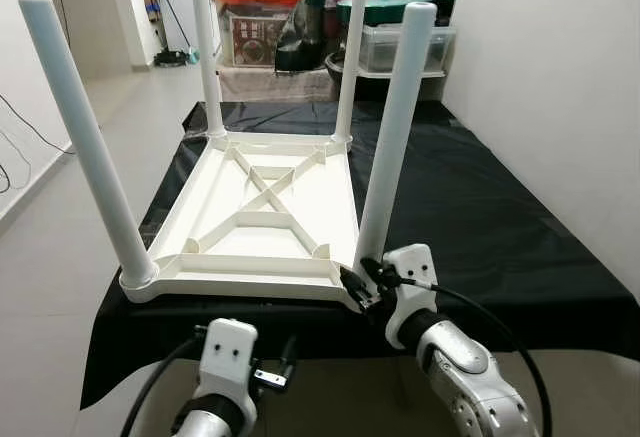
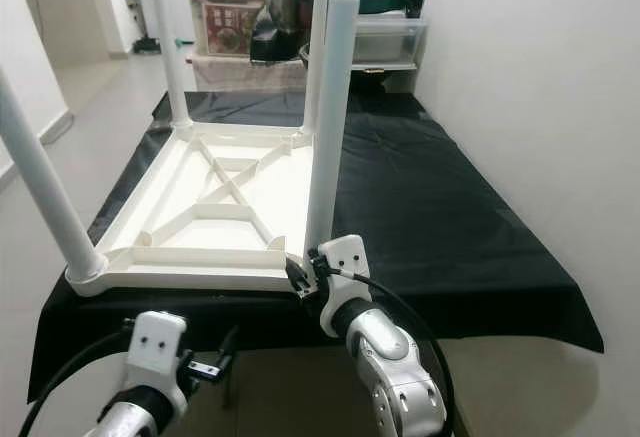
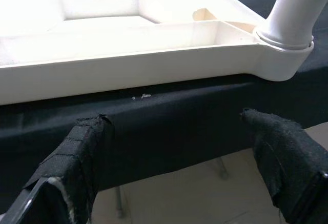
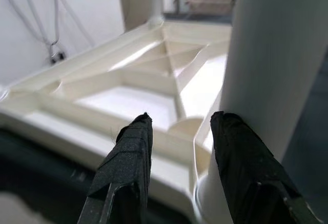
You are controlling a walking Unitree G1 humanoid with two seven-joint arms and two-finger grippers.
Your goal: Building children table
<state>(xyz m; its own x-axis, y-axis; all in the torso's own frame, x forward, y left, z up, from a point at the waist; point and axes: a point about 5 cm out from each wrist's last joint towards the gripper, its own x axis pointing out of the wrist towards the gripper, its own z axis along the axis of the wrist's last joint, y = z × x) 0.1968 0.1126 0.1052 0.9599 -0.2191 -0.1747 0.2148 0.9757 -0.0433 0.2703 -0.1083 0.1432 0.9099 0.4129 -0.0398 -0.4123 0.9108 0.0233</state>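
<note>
A white plastic children's table (image 1: 240,283) lies upside down on a black-covered table (image 1: 480,207), its ribbed underside facing up. Its legs all stand upright in the corners: near left (image 1: 85,137), near right (image 1: 395,127), far left (image 1: 205,52) and far right (image 1: 350,57). My right gripper (image 1: 358,282) is at the base of the near right leg, open, and that leg (image 4: 277,65) lies just outside one fingertip (image 4: 225,126). My left gripper (image 1: 278,369) is held open in front of the front edge, facing the tabletop's rim (image 3: 128,70) with nothing between its fingers.
Clear storage boxes (image 1: 255,22) and a green-lidded container (image 1: 395,12) are stacked behind the far end. A white wall (image 1: 560,77) runs close along the right. Tiled floor (image 1: 60,257) lies open on the left. The black cloth's front edge (image 3: 169,152) hangs over.
</note>
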